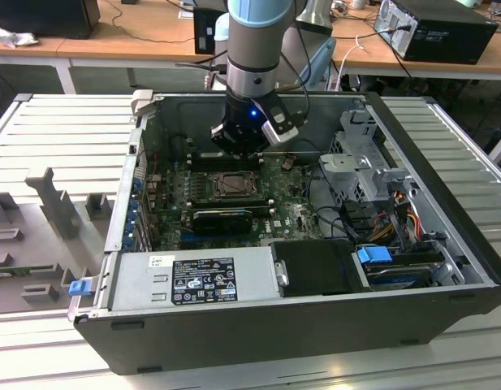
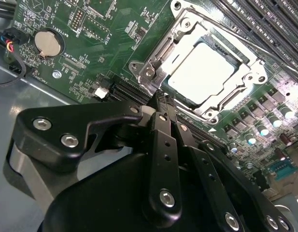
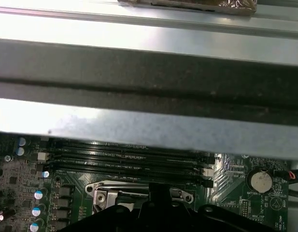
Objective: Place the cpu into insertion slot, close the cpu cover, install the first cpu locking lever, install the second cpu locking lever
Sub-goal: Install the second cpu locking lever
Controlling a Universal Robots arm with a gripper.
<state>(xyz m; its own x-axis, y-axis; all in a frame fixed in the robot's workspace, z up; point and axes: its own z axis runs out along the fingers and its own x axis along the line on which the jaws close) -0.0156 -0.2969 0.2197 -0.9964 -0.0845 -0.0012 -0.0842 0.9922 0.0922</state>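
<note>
Silvery cover [image 2: 206, 67] lies shut over the chip [image 2: 201, 72] in its socket [image 2: 153, 63] – clearest in second wrist view; gripper [image 2: 162, 99] fingers pressed together at the socket's edge; exterior view shows the computer case [image 1: 234, 325]

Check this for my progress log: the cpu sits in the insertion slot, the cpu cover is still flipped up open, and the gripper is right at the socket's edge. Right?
Not quite: the cpu cover lies closed, flat around the cpu in the insertion slot, as the second wrist view shows. The gripper is at the socket's edge, as stated.
</note>
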